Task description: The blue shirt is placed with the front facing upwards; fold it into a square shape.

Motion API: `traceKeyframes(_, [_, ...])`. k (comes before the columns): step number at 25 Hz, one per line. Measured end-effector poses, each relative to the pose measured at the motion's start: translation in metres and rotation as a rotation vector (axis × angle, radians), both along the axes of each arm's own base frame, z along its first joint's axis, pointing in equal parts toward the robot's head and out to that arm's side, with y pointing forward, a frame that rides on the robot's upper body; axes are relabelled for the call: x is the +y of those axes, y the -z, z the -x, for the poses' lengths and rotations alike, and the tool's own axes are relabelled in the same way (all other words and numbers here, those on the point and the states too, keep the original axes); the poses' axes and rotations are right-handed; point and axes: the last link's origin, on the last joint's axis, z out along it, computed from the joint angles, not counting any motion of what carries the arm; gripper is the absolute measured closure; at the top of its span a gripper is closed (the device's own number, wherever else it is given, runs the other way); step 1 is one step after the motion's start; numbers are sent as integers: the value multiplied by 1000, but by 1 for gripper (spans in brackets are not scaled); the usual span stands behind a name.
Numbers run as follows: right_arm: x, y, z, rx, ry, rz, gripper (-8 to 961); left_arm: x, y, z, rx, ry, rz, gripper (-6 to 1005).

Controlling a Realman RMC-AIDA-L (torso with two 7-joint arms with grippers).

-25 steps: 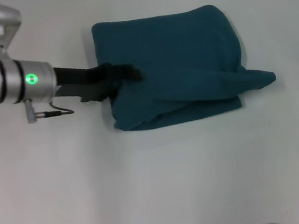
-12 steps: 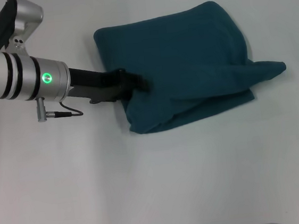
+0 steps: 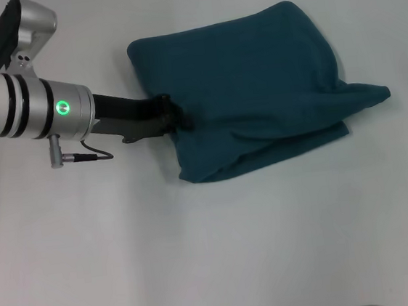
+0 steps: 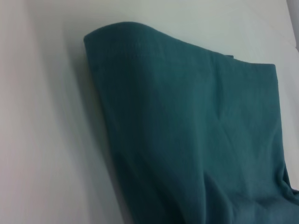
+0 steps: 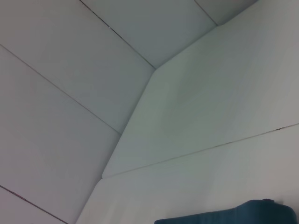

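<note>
The blue shirt (image 3: 254,74) lies folded into a rough rectangle on the white table, its plain side up and no lettering showing. One loose corner sticks out past its right edge. My left gripper (image 3: 177,118) reaches in from the left and sits at the shirt's left edge, its dark tip against the cloth. Up close, the left wrist view shows the folded blue shirt (image 4: 196,130) with a rounded fold along one side. A sliver of the blue shirt (image 5: 233,215) shows in the right wrist view. The right gripper is out of view.
The white table (image 3: 238,266) spreads out around the shirt on all sides. In the right wrist view, pale wall panels (image 5: 93,56) rise beyond the table's far edge. A thin grey cable (image 3: 80,156) hangs under the left arm.
Over the last second the left arm and the shirt slid to the right together. Since half a second ago the gripper tip has drawn back slightly to the shirt's left edge; the shirt stayed.
</note>
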Motion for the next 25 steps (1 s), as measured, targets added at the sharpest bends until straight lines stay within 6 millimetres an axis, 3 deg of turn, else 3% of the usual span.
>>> traceKeyframes(2, [0,0,0,1,1,0,232,-1,0,0,-2,4,6,886])
traceKeyframes(10, [-2,0,-2,2,7,-1,232,-12,-10,8,-40,13,40,913])
traceKeyframes(20, [-2,1,-2,9,12,1,232,-29,-56,50,-68,-49,23,924])
traceKeyframes(25, [-1,2,-1,9,8,7,232,-30,-64,60,-57,-71,1,926])
